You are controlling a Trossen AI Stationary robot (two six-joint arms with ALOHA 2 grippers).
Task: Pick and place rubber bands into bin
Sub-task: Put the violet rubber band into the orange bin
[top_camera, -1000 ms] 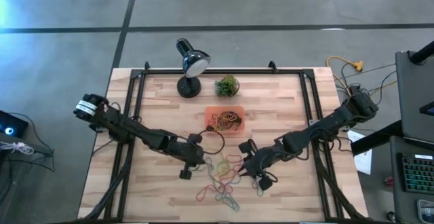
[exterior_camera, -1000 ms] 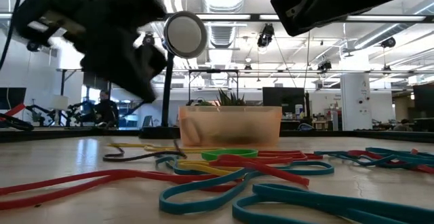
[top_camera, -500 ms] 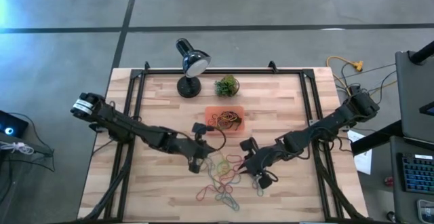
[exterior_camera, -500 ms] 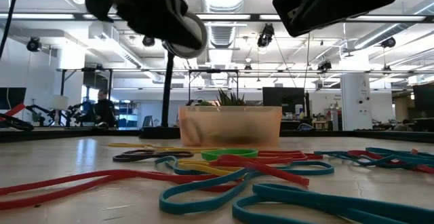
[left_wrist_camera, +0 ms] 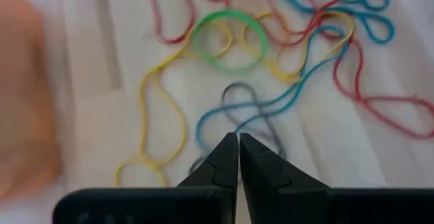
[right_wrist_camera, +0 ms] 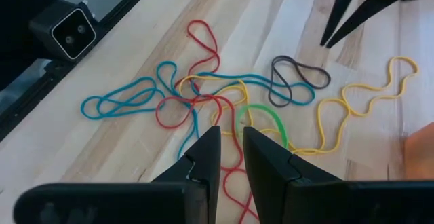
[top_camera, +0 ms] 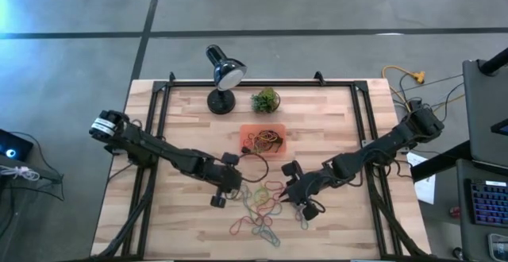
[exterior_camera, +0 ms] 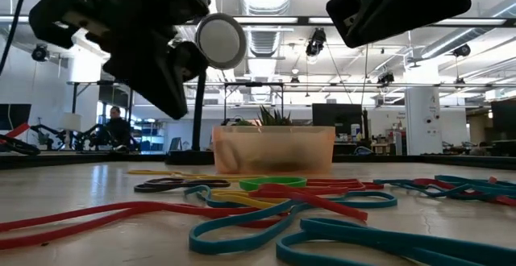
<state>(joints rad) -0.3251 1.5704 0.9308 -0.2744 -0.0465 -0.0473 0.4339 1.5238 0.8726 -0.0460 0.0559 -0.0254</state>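
The rubber bands [top_camera: 262, 206] are spread in a loose tangle on the wooden surface [top_camera: 317, 119], a little toward its near edge from the middle; red, blue, yellow, green and dark loops are seen overlapping [right_wrist_camera: 224, 102]. The bin [top_camera: 263, 141] is set toward the far edge from the tangle, with several bands already lying inside it.

The left gripper [left_wrist_camera: 238, 142] is held just above the tangle's left side, its fingers pressed together with nothing between them; a grey band and a blue one lie directly under the tips. The right gripper [right_wrist_camera: 231, 137] is poised at the tangle's right side, its fingers [right_wrist_camera: 207, 149] slightly apart – a narrow gap is seen between them, and no band is clamped there.

A black desk lamp [top_camera: 222, 75] and a small green plant ball [top_camera: 265, 100] are placed near the far edge, beyond the bin.
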